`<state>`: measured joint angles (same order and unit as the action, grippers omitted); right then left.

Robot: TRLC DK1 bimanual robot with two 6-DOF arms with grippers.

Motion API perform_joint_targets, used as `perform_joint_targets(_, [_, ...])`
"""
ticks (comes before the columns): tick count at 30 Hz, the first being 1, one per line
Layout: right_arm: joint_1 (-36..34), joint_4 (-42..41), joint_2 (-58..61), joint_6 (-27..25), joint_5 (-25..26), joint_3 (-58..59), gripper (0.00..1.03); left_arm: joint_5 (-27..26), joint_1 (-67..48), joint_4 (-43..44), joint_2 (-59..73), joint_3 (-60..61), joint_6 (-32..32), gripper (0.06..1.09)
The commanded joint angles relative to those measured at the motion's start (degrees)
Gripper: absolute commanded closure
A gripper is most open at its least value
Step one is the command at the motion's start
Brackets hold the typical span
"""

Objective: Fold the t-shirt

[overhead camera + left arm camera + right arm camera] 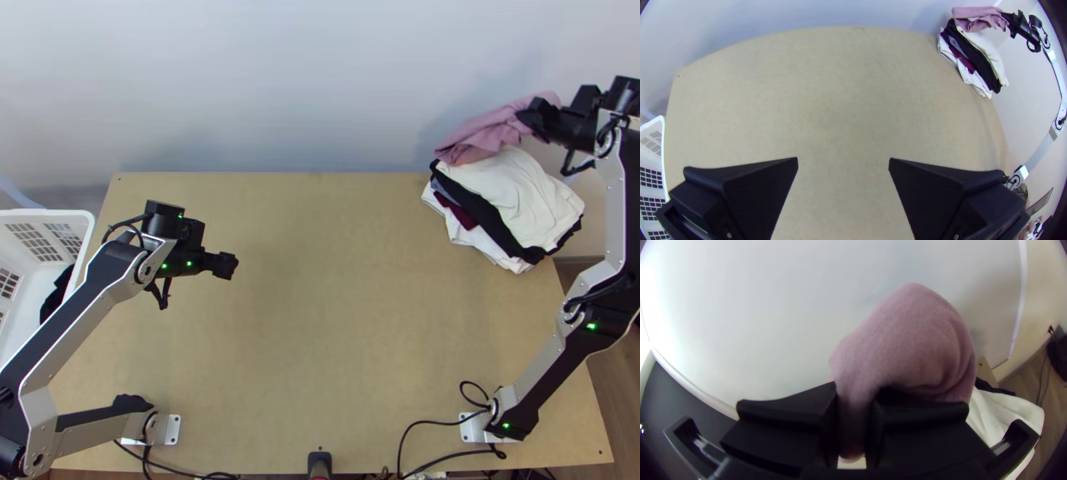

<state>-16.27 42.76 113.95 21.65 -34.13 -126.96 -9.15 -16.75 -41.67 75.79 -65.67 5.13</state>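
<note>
The right pincer point(531, 118) grips a plain dusty-pink garment point(488, 132), softly bunched at the clothing stack's point(524, 196) far end, the open left pincer point(227, 266) well apart from that stack.

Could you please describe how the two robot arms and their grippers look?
Both arms have silver-grey links, black joints, black cables and small green lights. The left gripper and the right gripper are black, each with two wide, flat fingers.

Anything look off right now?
The stack of folded clothes looks askew: layers fan out unevenly and seem to overhang the light wooden table's right edge. The pink cloth in the right gripper looks bunched at the stack's far side.
</note>
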Motion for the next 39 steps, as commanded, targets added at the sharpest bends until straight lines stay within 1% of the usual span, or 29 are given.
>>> perform_joint_targets(1, [-2.3, 1.8, -3.8, -3.2, -0.5, 2.4, 1.00, 0.4, 0.3, 0.1, 0.0, 0.2, 0.4, 0.10])
perform_joint_targets(3, [-3.6, 3.5, -5.1, -5.9, -0.5, 5.1, 1.00, 0.4, 0.2, 0.1, 0.3, -0.4, 0.3, 0.10])
perform_joint_targets(9, [-8.7, 3.6, -9.4, -9.5, -0.5, 14.3, 1.00, 0.4, 0.4, 0.1, 0.8, -1.7, -0.2, 0.10])
perform_joint_targets(13, [-10.8, 3.5, -12.7, -11.6, -0.4, 20.1, 1.00, 0.4, 0.6, 0.1, 0.7, -1.7, -0.6, 0.10])
perform_joint_targets(14, [-11.0, 3.5, -13.6, -12.4, -0.4, 21.4, 0.91, 0.4, 0.6, 0.0, 0.7, -1.7, -0.7, 0.10])
perform_joint_targets(15, [-11.4, 3.6, -14.5, -12.7, -0.1, 22.5, 0.70, 0.4, 0.6, 0.0, 0.7, -1.7, -0.7, 0.10])
perform_joint_targets(16, [-11.8, 3.8, -15.6, -12.8, 0.5, 23.9, 0.40, 0.4, 0.6, -0.1, 0.7, -1.7, -0.7, 0.10])
perform_joint_targets(17, [-12.1, 4.3, -16.6, -12.8, 1.0, 25.4, 0.07, 0.4, 0.6, -0.2, 0.6, -1.7, -0.7, 0.10])
perform_joint_targets(18, [-12.7, 4.3, -17.5, -13.2, 1.2, 26.6, 0.03, 0.4, 0.5, -0.3, 0.5, -1.7, -0.7, 0.10])
perform_joint_targets(22, [-16.5, 4.3, -23.0, -14.5, 4.1, 31.2, 0.03, 0.4, 0.5, -0.6, -0.5, -1.4, -0.8, 0.10])
perform_joint_targets(23, [-17.5, 4.1, -24.3, -15.5, 6.3, 32.0, 0.03, 0.4, 0.6, -0.7, -0.8, -1.3, -1.1, 0.10])
perform_joint_targets(25, [-18.3, 2.6, -26.5, -16.7, 13.9, 33.7, 0.03, 0.4, 0.8, -1.0, -1.4, -0.9, -1.4, 0.10])
perform_joint_targets(27, [-18.8, -0.2, -29.5, -17.8, 19.4, 35.6, 0.03, 0.4, 1.3, -1.0, -2.0, -0.4, -1.7, 0.10])
perform_joint_targets(28, [-18.9, -1.5, -30.9, -17.8, 20.2, 36.3, 0.03, 0.4, 1.5, -1.0, -2.5, -0.3, -1.8, 0.10])
perform_joint_targets(30, [-18.4, -3.5, -33.9, -17.8, 20.4, 36.8, 0.03, 0.4, 1.9, -1.2, -3.0, -0.3, -1.9, 0.10])
perform_joint_targets(32, [-15.3, -6.2, -37.1, -18.0, 20.4, 38.3, 0.03, 0.4, 2.4, -1.2, -3.8, -0.3, -1.9, 0.10])
perform_joint_targets(34, [-11.7, -11.6, -40.2, -18.1, 21.6, 41.6, 0.03, 0.4, 3.8, -1.1, -4.2, -0.8, -1.9, 0.10])
perform_joint_targets(35, [-8.6, -13.0, -41.7, -19.1, 23.7, 43.3, 0.03, 0.4, 4.7, -0.8, -4.6, -1.1, -1.8, 0.10])
perform_joint_targets(37, [-1.9, -15.7, -45.1, -22.8, 29.3, 46.4, 0.03, 0.4, 7.4, 0.3, -5.7, -2.4, -0.9, 0.10])
perform_joint_targets(38, [0.8, -17.6, -47.0, -23.8, 31.4, 47.7, 0.03, 0.4, 8.7, 0.7, -6.3, -3.1, -0.4, 0.10])
perform_joint_targets(39, [2.8, -18.9, -48.6, -23.6, 32.8, 48.2, 0.03, 0.6, 10.2, 2.2, -7.3, -3.9, -0.2, 0.10])
